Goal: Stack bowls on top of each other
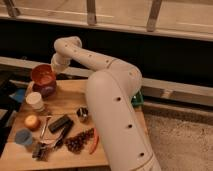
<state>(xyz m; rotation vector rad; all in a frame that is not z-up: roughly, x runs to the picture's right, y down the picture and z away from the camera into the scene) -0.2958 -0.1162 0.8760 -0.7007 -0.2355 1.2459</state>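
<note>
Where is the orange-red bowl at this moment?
In the camera view the orange-red bowl is held in the air at the table's far left, above the dark purple bowl, just behind the white cup; the gripper is at its right rim.

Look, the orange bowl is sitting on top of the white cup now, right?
Not quite. The camera view shows the orange bowl held in the air above the purple bowl, not the white cup, which stands alone just in front of them. The gripper is at the orange bowl's right rim.
</note>
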